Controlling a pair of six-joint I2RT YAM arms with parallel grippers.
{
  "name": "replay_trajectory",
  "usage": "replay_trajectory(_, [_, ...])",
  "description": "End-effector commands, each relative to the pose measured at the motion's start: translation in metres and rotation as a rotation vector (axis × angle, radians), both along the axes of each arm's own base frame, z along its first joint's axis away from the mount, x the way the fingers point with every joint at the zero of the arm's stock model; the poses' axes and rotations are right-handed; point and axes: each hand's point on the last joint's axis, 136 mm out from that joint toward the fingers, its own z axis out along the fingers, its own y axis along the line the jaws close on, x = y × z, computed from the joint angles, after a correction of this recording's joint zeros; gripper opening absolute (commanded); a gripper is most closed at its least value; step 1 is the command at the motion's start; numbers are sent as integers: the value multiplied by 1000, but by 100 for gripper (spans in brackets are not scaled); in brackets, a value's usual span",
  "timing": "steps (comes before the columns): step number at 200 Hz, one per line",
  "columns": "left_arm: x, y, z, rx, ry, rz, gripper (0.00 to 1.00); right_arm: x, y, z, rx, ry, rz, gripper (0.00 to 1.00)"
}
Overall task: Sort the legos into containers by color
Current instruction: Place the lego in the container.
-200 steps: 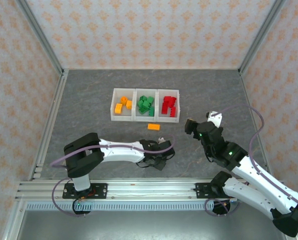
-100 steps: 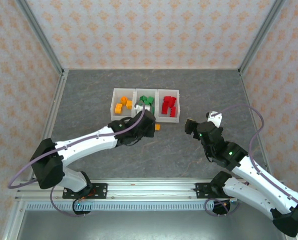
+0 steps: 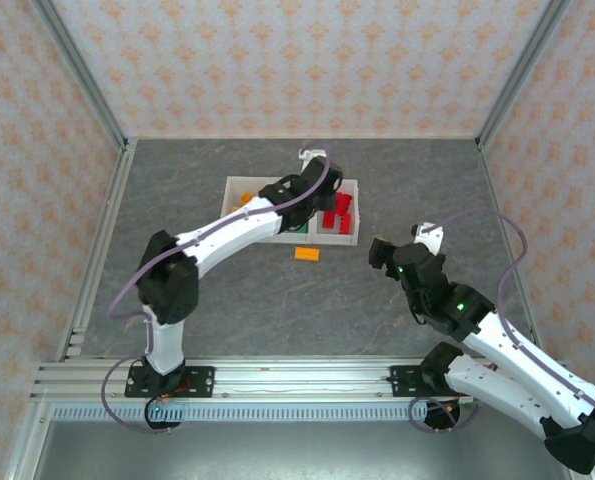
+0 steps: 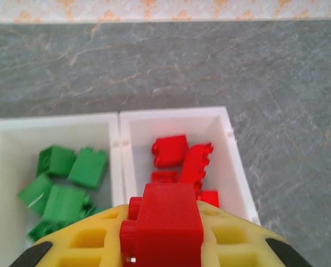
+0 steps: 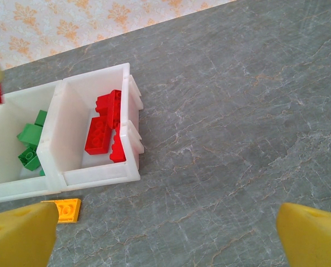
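Sorting looks close to finished, as far as I can judge from my screens. My left gripper (image 3: 315,192) is pinching one red brick (image 4: 164,222) between its fingers and hangs above the containers (image 3: 277,238). The red bin (image 4: 237,161) sits just below and ahead of it, and the green bin (image 4: 54,119) lies off to its left. I read the step in hand as dropping that brick among its own colour, which is not yet done. My right gripper (image 5: 165,236) is spread wide and holding nothing, parked well apart from the row, with the red bin ahead of it and to its left. Counting what I can see, there are three bins joined in one row. About four red pieces (image 4: 171,150) lie in the red bin and roughly five green pieces (image 4: 87,167) in the green one, though they overlap and I would not swear to either number. The orange bin (image 3: 229,205) lies beyond the green one to the left gripper's left and is largely covered by the left arm, so I cannot count its contents. What seems left is that red brick, plus one flat orange plate (image 3: 306,254) lying loose on the surface (image 3: 134,254). It is just on the near side of the containers, behind the left gripper and to the left of the right one.
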Motion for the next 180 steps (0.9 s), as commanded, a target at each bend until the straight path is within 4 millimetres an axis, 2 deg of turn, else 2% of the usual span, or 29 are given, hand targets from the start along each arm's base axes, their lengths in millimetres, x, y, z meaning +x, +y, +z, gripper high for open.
replay_trajectory(1, [19, -11, -13, 78, 6, -33, 23, 0, -4, -2, -18, 3, -12, 100])
replay_trajectory(31, [40, -19, -32, 101, 39, -35, 23, 0, -5, -2, -19, 1, -12, 100])
replay_trajectory(50, [46, -23, -42, 96, 51, -48, 23, 0, -4, -2, -18, 2, -11, 100])
replay_trajectory(71, [51, -28, -52, 96, 67, -60, 33, 0, -3, -4, -21, 7, -7, 100])
replay_trajectory(91, [53, -27, -54, 93, 64, -54, 47, 1, -3, -5, -24, 10, -7, 100])
replay_trajectory(124, [52, -22, -38, 101, 30, -54, 69, 1, -2, -7, -29, 18, -4, 100])
replay_trajectory(145, [45, -16, -19, 97, -4, -69, 89, 1, -2, -7, -29, 19, -4, 100])
replay_trajectory(151, [42, -13, -14, 95, -16, -71, 99, 1, -2, -8, -29, 20, -3, 100])
replay_trajectory(166, [33, -4, 0, 87, -43, -68, 99, 1, -2, -7, -31, 19, -2, 100])
replay_trajectory(180, [22, 8, 6, 88, -46, -50, 99, 1, -2, -7, -29, 18, -4, 100])
